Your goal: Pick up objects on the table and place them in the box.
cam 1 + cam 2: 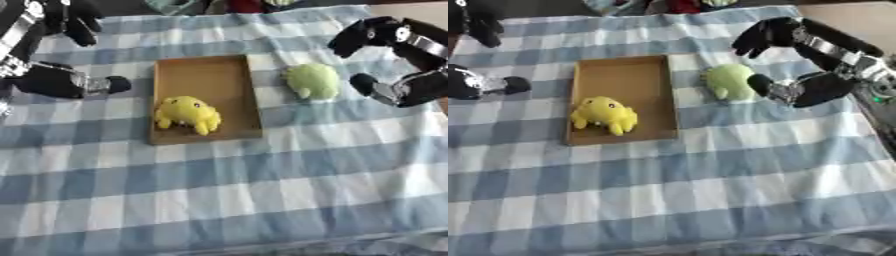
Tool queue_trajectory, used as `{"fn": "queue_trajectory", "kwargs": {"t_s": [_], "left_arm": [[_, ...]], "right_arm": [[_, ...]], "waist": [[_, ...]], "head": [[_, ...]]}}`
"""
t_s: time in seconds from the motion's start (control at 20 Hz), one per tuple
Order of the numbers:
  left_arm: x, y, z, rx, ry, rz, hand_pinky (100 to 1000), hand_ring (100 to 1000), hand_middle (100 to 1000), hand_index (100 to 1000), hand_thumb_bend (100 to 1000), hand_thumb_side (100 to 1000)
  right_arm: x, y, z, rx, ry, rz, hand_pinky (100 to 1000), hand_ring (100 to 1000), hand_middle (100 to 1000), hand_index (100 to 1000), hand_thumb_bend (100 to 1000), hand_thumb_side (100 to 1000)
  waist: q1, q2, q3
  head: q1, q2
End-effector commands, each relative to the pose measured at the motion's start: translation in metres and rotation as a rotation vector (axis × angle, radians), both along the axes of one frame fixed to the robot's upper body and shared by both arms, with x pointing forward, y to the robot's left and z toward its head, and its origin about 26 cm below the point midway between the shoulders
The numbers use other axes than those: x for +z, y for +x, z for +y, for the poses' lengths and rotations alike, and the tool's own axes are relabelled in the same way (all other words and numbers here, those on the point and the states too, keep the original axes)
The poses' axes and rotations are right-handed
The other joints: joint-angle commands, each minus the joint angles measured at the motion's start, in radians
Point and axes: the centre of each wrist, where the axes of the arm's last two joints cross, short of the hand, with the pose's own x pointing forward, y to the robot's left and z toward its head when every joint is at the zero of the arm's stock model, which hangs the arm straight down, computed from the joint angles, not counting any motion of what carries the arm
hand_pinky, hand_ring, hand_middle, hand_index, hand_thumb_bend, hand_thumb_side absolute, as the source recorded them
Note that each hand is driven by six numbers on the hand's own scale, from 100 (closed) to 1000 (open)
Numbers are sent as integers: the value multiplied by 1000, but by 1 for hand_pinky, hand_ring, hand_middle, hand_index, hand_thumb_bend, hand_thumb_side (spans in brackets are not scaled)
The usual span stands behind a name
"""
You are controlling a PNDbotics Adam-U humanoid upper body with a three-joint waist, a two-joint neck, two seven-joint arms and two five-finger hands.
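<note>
A flat brown cardboard box (206,75) lies on the checked cloth. A yellow plush toy (187,114) sits in its near half, at the left wall. Just right of the box, on the cloth, lies a pale green plush toy (313,80). My right hand (798,60) hovers around the green toy from the right, thumb and fingers spread apart, not touching it. My left hand (52,55) hangs left of the box, fingers spread and holding nothing.
A blue-and-white checked cloth (262,190) covers the table, with wide room in front of the box. Some coloured items (236,5) lie at the far edge. A bare tabletop corner (842,15) shows at the back right.
</note>
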Motion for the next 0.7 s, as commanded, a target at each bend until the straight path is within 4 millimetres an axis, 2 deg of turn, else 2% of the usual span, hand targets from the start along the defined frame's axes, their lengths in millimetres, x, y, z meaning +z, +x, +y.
{"fn": "queue_trajectory", "kwargs": {"t_s": [0.05,0.35,0.7], "left_arm": [[10,-6,5,9,-29,-49,586,548,552,717,827,210],[3,-10,7,14,-60,-40,583,546,550,718,832,213],[-4,-10,9,21,-82,-21,582,545,549,717,837,213]], "right_arm": [[9,8,-10,-19,-89,-31,743,843,796,802,465,511],[6,30,-11,-49,-152,-56,740,834,783,800,570,480],[-3,51,-10,-105,-155,-71,736,829,777,793,560,485]], "waist": [[-3,-20,3],[-6,-23,9],[-6,-25,16]], "head": [[-7,5],[-12,6],[-16,6]]}}
